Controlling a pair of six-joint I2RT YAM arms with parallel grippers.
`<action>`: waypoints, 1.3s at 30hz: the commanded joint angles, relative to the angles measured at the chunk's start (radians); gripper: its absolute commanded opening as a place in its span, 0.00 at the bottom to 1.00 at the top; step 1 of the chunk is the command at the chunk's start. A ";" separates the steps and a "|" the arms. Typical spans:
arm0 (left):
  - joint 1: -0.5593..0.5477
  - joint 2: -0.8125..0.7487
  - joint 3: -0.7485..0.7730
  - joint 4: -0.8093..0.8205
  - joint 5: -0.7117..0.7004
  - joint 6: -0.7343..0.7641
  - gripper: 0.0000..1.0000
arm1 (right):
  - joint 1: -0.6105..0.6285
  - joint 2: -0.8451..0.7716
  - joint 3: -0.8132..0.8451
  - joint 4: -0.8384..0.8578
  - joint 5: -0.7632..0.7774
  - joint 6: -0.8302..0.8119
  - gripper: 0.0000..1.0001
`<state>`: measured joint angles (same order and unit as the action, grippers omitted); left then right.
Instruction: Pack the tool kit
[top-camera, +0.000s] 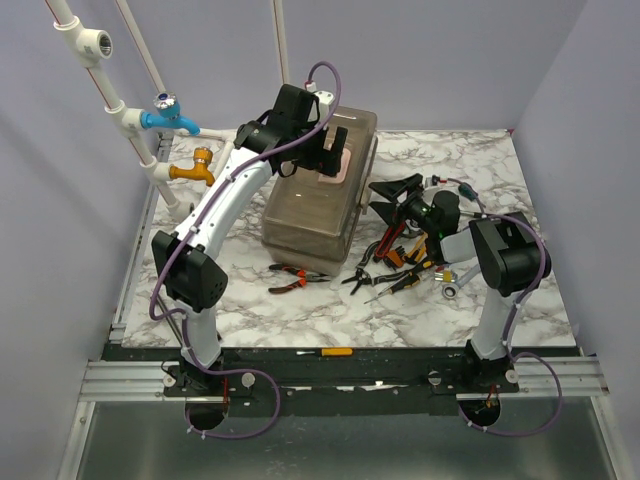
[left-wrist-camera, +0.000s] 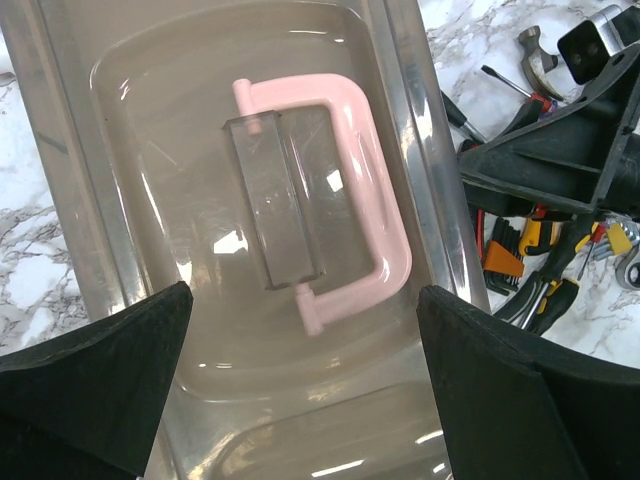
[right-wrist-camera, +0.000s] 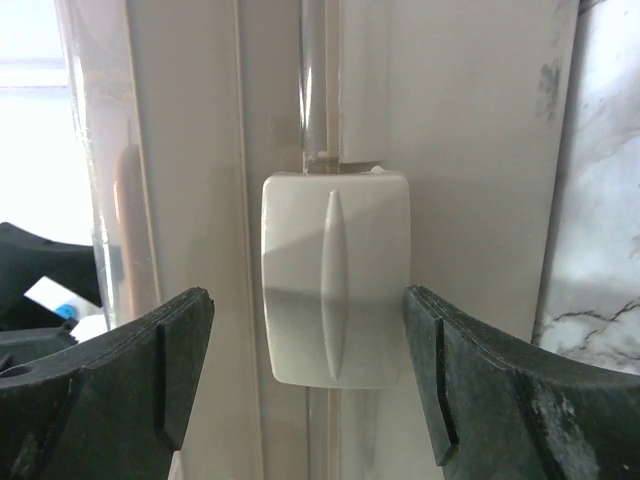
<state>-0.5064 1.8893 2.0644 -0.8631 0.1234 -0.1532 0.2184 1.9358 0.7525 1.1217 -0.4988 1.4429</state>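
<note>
- Toolbox (top-camera: 300, 215) is seen closed on the marble bench (top-camera: 490, 165), left of centre, with its long axis running from near left to far right.
- Its smoky translucent lid (left-wrist-camera: 180, 120) is shut, and the pink handle (left-wrist-camera: 368, 180) is folded flat into the recess on top.
- The left end effector (top-camera: 325, 150) is held above the lid, over the handle. In the left wrist view it is spread wide, with one finger (left-wrist-camera: 100, 390) on each side of the recess; nothing is gripped and no contact with the lid is seen.
- The right end effector (top-camera: 385, 198) is pointed at the right-hand side wall of the toolbox.
- In the right wrist view a beige latch (right-wrist-camera: 335, 285) is framed between the two fingers (right-wrist-camera: 110, 390), which are set apart wider than the latch. Nothing is clamped; whether the right finger touches the latch edge cannot be told.
- A heap of hand tools (top-camera: 395, 270) is left loose on the bench just right of the toolbox, beneath the right arm.
- Red-handled pliers (top-camera: 290, 280) are laid at the near end of the toolbox.
- A yellow-handled screwdriver (top-camera: 325, 352) is lying on the dark rail at the near edge of the bench.
- White pipes (top-camera: 125, 115) with a blue tap (top-camera: 170, 120) and an orange tap (top-camera: 190, 172) are mounted at the far left.
</note>
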 joint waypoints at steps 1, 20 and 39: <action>-0.003 0.013 -0.001 -0.008 -0.014 0.017 0.98 | 0.009 -0.030 -0.010 0.125 -0.054 0.081 0.86; 0.059 0.004 -0.050 -0.005 -0.052 -0.021 0.99 | 0.009 0.044 -0.049 0.076 0.051 0.039 0.91; 0.085 0.062 -0.021 -0.003 -0.013 -0.037 0.97 | 0.012 0.037 -0.004 0.269 -0.047 0.249 0.86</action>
<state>-0.4259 1.9064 2.0113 -0.8478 0.0895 -0.1814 0.2234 1.9991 0.7280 1.2911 -0.5011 1.6337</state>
